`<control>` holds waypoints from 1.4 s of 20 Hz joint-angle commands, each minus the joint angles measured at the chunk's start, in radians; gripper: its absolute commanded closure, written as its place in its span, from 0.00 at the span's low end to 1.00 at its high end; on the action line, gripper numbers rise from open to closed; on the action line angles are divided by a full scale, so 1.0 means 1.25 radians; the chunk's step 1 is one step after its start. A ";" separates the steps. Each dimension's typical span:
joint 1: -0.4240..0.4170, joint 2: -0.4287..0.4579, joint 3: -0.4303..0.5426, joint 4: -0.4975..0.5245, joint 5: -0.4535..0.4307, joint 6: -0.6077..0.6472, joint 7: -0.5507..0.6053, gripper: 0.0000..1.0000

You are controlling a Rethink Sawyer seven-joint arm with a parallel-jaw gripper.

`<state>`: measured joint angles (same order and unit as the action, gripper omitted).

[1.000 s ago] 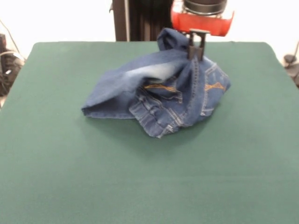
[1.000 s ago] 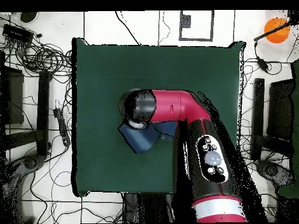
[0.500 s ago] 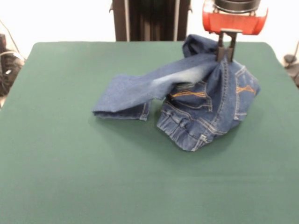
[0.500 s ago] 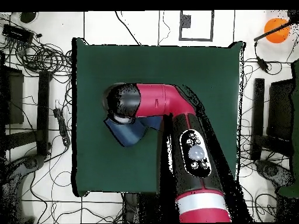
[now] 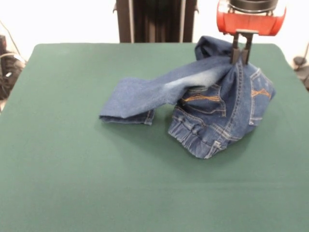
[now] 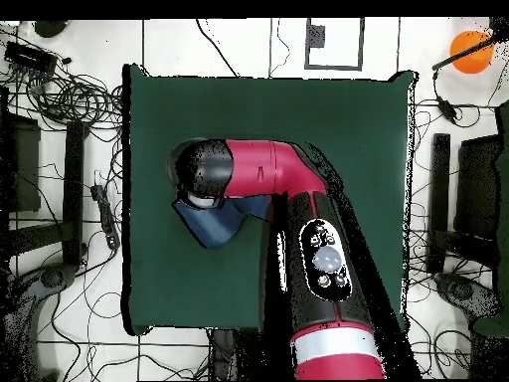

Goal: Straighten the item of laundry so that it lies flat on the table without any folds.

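Pinching jeans [image 5: 212, 106] in tool [image 5: 241, 57] | overhead: arm [image 6: 298, 239] apparently hides grasp

I see the dark green table [image 5: 72, 183], rounded corners. Only the jeans [image 5: 207, 116] lie on it: bunched toward its far side, waistband hanging in view, one leg sloping down to the felt.
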<state>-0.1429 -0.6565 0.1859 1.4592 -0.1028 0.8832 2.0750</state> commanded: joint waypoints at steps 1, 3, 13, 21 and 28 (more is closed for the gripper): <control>0.035 0.030 0.008 0.007 0.047 0.014 0.145 1.00; 0.035 0.028 0.009 0.016 0.049 0.005 0.145 1.00; 0.057 0.035 0.009 -0.003 0.088 -0.003 0.188 1.00; 0.089 0.057 -0.018 -0.039 0.096 -0.009 0.220 1.00; 0.113 0.069 -0.042 -0.063 0.107 -0.004 0.230 1.00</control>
<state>-0.0488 -0.6527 0.1392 1.4241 -0.0399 0.8832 2.0773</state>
